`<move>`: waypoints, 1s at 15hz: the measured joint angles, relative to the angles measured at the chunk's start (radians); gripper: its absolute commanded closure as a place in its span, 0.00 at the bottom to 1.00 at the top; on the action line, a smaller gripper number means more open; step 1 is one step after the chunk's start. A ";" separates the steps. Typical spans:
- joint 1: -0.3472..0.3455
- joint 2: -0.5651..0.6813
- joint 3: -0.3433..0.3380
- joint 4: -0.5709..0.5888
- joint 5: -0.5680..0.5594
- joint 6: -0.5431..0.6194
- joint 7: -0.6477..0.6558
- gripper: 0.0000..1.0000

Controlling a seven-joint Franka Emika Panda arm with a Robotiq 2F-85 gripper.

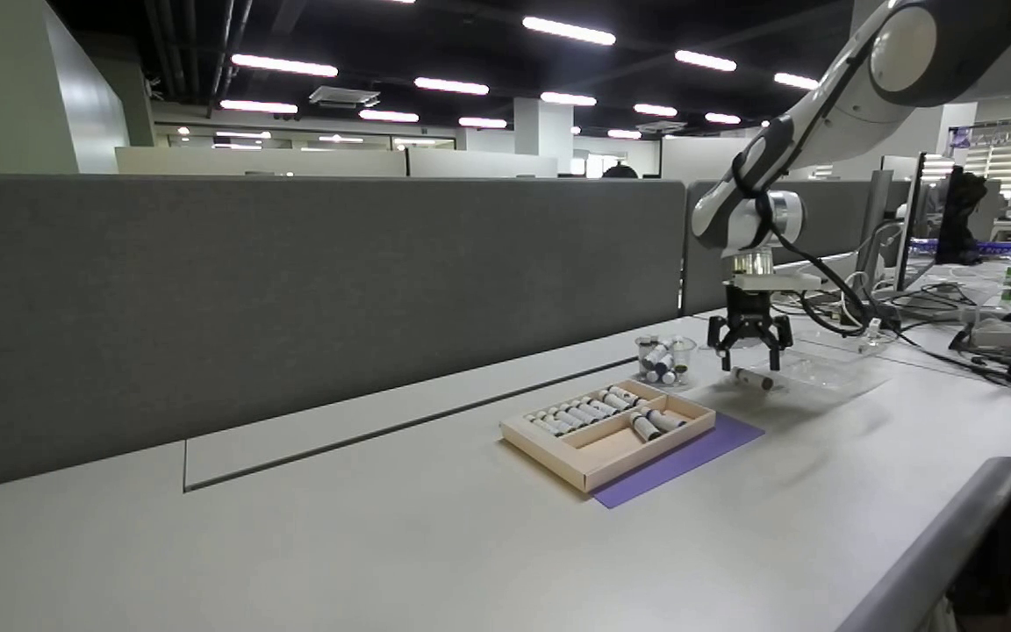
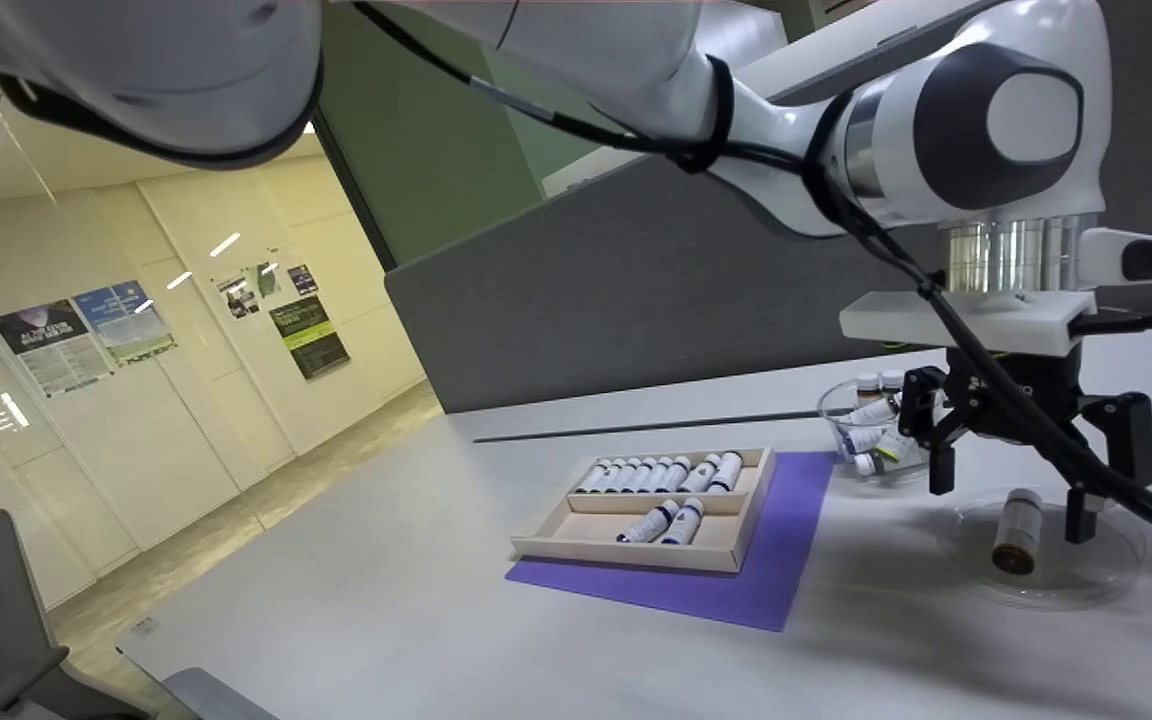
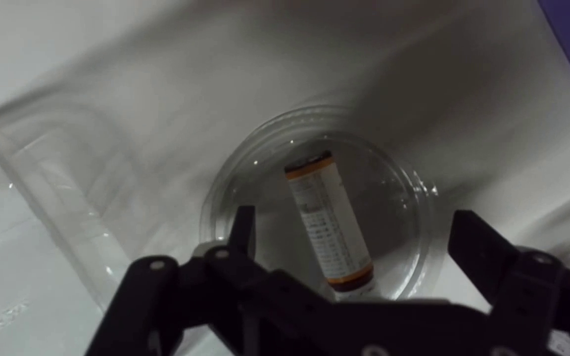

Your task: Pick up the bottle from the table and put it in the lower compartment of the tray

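Over the table, end effector hangs above bottle.

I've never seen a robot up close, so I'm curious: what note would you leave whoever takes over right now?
Claw: open, above the bottle, holding nothing.
Bottle: lying in a clear round dish on the table.
Tray: on the purple mat; its lower compartment holds two other bottles.
Done: claw apparently in position; bottle not yet gripped.
Left: close on the bottle, lift it, lay it in the lower compartment, let go.
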 measured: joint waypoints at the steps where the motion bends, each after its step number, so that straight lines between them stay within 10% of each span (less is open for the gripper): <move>1: 0.001 0.005 0.004 0.001 0.000 0.000 -0.004 0.34; 10: 0.004 0.020 0.016 0.013 0.000 -0.011 -0.023 1.00; 15: 0.006 -0.011 0.036 0.036 0.000 -0.167 -0.062 0.95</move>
